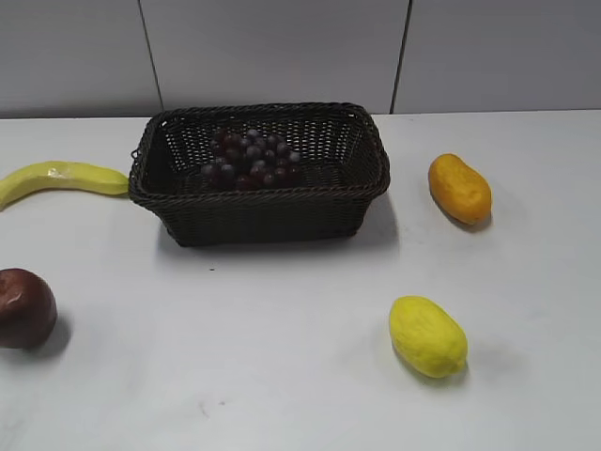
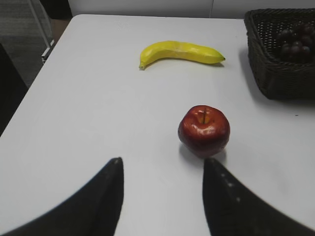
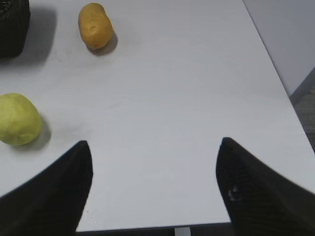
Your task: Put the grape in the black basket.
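Note:
The grape (image 1: 249,158), a bunch of small dark red-purple grapes, lies inside the black basket (image 1: 263,211) at the back middle of the table. In the left wrist view the basket (image 2: 275,73) shows at the top right with the grape (image 2: 295,43) in it. My left gripper (image 2: 162,164) is open and empty above the table's near left, just short of a red apple. My right gripper (image 3: 155,147) is open and empty over the table's near right edge. Neither gripper shows in the exterior view.
A banana (image 1: 61,178) lies left of the basket, a dark red apple (image 1: 23,307) at the front left. An orange mango (image 1: 459,188) lies right of the basket, a yellow lemon-like fruit (image 1: 428,335) at the front right. A basket corner (image 3: 12,27) shows top left.

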You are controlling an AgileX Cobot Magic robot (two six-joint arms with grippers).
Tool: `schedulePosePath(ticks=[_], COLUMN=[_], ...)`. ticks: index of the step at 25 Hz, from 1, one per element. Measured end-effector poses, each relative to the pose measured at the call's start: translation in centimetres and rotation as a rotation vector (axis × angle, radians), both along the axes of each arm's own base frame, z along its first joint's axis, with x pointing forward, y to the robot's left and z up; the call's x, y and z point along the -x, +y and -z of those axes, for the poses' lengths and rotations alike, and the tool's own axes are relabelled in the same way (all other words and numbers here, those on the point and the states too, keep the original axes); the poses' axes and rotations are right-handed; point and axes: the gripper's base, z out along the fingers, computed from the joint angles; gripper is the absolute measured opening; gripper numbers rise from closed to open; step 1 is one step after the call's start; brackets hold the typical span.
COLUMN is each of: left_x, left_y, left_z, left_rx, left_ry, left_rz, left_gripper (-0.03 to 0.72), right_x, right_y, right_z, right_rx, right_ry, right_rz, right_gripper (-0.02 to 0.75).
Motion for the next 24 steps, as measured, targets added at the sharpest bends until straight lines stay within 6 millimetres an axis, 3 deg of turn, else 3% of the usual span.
schedulePosePath(ticks=[24], left_x=[0.0], left_y=[0.0], left_z=[0.0], left_rx=[0.0], left_ry=[0.0], left_rz=[0.0], left_gripper=[0.489], right_x=[-0.04], right_y=[0.04], right_z=[-0.08], right_rx=[-0.001], right_ry=[-0.009], right_rz=[-0.005], right_gripper=[0.575])
